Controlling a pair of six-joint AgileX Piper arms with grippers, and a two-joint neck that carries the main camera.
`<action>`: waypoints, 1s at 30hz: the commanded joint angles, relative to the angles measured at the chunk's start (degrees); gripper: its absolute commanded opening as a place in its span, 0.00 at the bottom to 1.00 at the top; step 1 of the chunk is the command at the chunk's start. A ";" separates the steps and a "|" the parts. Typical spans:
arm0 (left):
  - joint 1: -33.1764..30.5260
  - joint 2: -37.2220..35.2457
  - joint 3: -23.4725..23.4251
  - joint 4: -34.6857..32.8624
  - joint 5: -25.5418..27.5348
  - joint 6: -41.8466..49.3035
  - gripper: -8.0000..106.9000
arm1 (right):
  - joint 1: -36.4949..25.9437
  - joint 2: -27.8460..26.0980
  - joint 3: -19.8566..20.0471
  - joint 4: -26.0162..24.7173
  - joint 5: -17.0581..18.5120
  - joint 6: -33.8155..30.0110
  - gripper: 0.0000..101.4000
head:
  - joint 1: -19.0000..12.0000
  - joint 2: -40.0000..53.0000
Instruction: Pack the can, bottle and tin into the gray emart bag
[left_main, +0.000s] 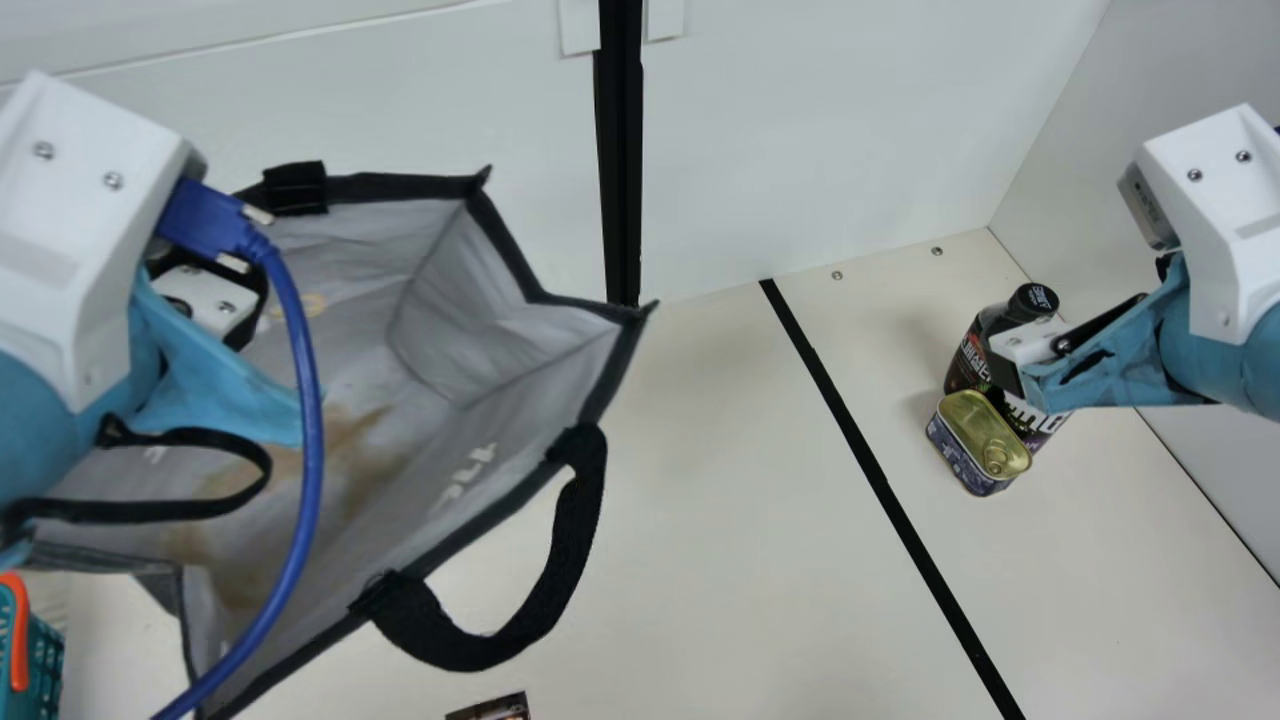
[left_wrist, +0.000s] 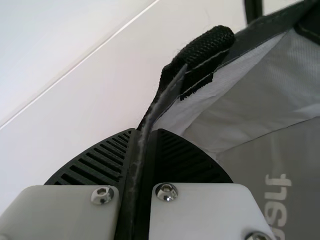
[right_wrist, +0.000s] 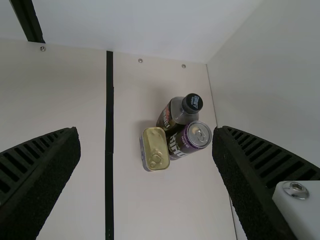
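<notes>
At the left of the main view my left gripper (left_main: 212, 298) is over the open gray bag (left_main: 520, 345). In the left wrist view this gripper (left_wrist: 146, 132) is shut on the bag's dark rim (left_wrist: 162, 102), beside a black strap. My right gripper (left_main: 1008, 372) is above the items at the right, partly covering the can (left_main: 1042, 428) and bottle (left_main: 966, 362); the gold-lidded tin (left_main: 975, 440) lies nearer the front. The right wrist view has this gripper (right_wrist: 146, 131) open, with the bottle (right_wrist: 171, 116), purple can (right_wrist: 190, 138) and tin (right_wrist: 155, 148) standing close together beyond its fingers.
A black strip (left_main: 880, 480) crosses the table (left_main: 740, 560) between bag and items. The bag's black handle (left_main: 575, 530) hangs toward the middle. A teal basket (left_main: 45, 660) and a small dark item (left_main: 495, 708) are at the front. White walls (left_main: 820, 130) rise behind and right.
</notes>
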 joint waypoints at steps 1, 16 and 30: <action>-0.23 -0.73 2.09 3.86 -0.43 -2.47 0.16 | 0.00 0.00 0.00 0.00 0.00 0.00 0.90 | -1.30 -0.05; -5.10 -5.50 16.01 25.74 -0.07 -18.35 0.16 | 0.00 0.00 0.00 0.00 0.00 0.00 0.90 | -1.30 -0.05; -10.39 -7.36 26.10 35.63 3.61 -29.61 0.16 | 0.00 0.00 0.00 0.00 0.00 0.00 0.90 | -1.30 -0.05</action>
